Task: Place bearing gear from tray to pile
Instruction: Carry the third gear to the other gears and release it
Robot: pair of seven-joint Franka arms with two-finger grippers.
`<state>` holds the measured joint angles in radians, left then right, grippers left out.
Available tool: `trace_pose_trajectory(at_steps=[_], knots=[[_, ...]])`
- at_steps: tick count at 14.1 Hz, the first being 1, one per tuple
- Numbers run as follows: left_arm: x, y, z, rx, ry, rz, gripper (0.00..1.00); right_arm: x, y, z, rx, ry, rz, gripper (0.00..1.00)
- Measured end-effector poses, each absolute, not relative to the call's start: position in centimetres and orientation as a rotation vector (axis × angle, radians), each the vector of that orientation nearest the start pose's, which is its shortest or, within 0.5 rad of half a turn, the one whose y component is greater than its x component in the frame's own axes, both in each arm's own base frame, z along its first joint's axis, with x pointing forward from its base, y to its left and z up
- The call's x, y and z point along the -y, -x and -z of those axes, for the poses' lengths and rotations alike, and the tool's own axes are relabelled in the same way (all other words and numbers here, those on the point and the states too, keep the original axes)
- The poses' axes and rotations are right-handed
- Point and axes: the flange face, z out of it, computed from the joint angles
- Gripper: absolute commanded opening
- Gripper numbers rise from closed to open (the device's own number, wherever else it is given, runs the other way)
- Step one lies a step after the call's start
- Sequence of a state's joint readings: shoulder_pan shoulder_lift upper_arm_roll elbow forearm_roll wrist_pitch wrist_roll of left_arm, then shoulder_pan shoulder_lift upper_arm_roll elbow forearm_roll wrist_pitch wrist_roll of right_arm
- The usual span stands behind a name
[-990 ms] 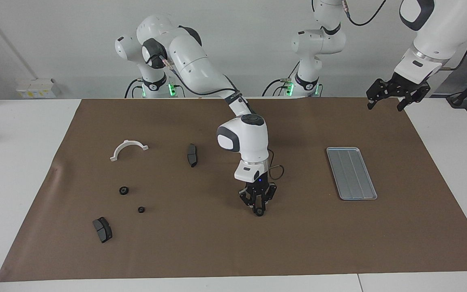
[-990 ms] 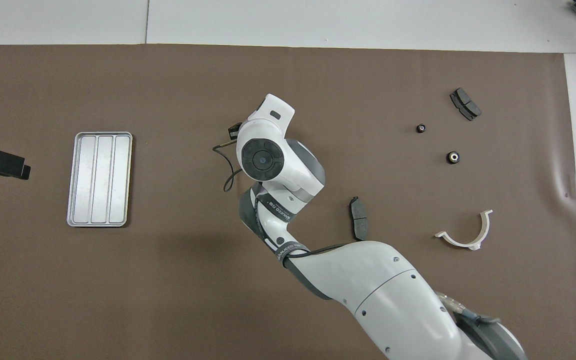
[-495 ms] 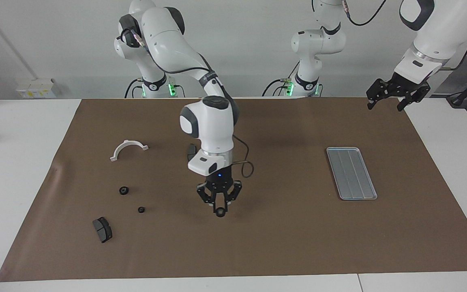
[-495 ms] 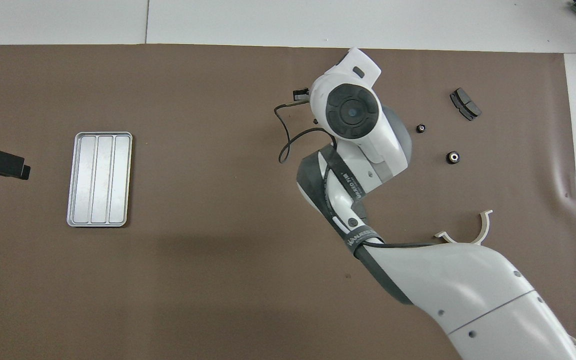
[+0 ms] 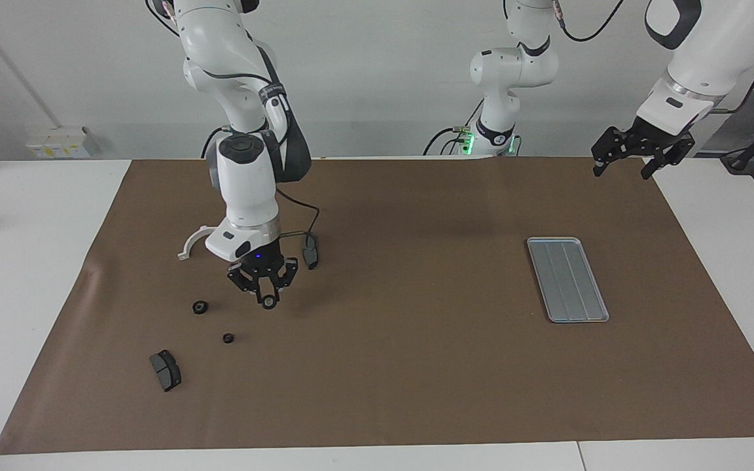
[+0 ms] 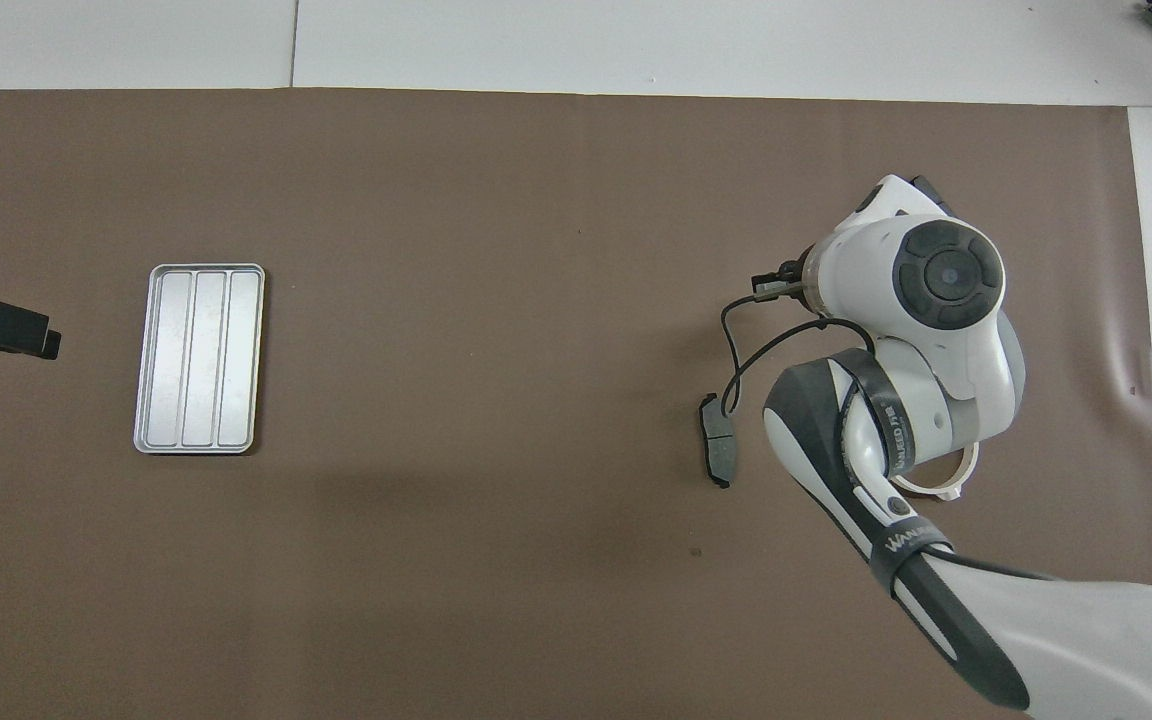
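My right gripper [image 5: 267,299] is shut on a small black bearing gear [image 5: 269,303] and holds it well above the brown mat, beside two small black gears [image 5: 199,307] [image 5: 228,338] lying toward the right arm's end. In the overhead view the right arm's wrist [image 6: 941,280] covers the gripper and those gears. The silver-grey ridged tray [image 5: 567,278] lies bare toward the left arm's end; it also shows in the overhead view [image 6: 198,358]. My left gripper [image 5: 620,171] waits open and empty, raised over the mat's edge at its own end.
A dark brake pad [image 5: 165,369] lies farther from the robots than the small gears. Another brake pad [image 5: 311,251] and a white half-ring [image 5: 194,239] lie nearer to the robots, beside my right wrist. The pad [image 6: 718,452] and half-ring [image 6: 939,489] show overhead.
My right arm has carried the bearing gear from the mat's middle toward its own end, to beside the small gears. The left arm has not moved.
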<state>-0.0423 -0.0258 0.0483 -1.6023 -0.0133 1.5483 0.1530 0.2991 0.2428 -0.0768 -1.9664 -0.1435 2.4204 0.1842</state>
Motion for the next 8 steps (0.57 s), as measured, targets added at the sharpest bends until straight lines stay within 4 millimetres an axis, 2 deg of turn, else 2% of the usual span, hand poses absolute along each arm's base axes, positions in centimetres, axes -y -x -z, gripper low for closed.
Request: trace_pose_trajectory(at_steps=[4, 8], knots=[[-0.2, -54.4, -62.2, -0.232, 3.15, -0.043, 1.0, -8.6, -58.3, -34.0, 0.222, 3.211, 0.266, 0.0], [-0.2, -54.4, -62.2, -0.232, 3.15, -0.043, 1.0, -7.5, -56.8, -31.8, 0.197, 3.2, 0.248, 0.0]])
